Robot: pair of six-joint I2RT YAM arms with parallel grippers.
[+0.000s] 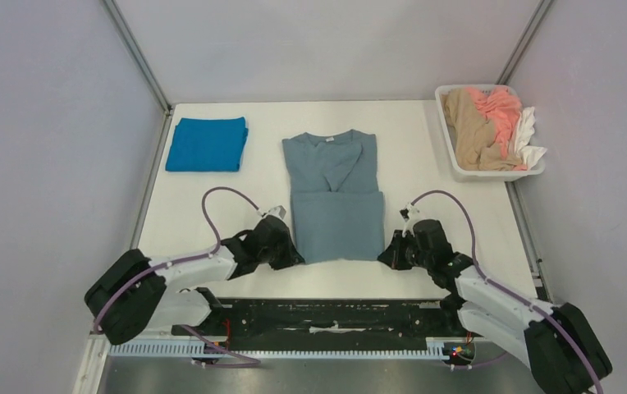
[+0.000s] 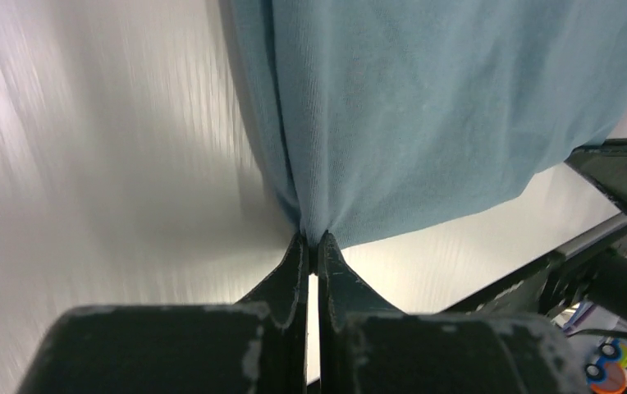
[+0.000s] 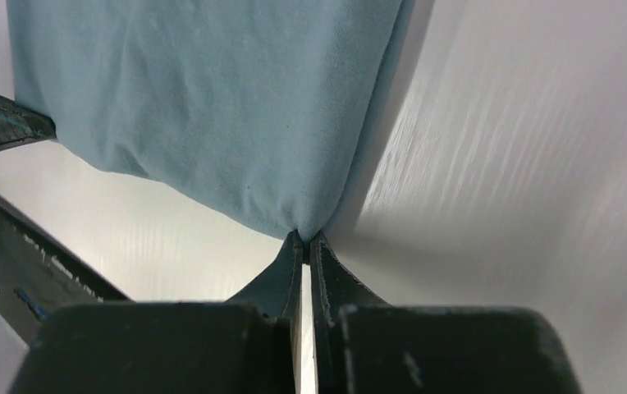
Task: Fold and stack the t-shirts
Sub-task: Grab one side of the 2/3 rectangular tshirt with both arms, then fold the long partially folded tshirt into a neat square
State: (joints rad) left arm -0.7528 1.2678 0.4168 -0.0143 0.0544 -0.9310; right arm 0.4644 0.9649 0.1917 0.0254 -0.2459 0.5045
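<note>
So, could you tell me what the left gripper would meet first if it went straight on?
The grey-blue t-shirt: the left gripper is shut on its near corner, so going on would likely push into that cloth.

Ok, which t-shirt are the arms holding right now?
The grey-blue t-shirt in the middle, sleeves folded in: the left fingers and right fingers pinch its near corners. The cobalt blue t-shirt lies folded at the far left, untouched.

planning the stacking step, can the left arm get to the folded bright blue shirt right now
Probably not yet: the left gripper is shut on a near corner of the grey-blue shirt. Only bare table lies between it and the bright blue shirt.
</note>
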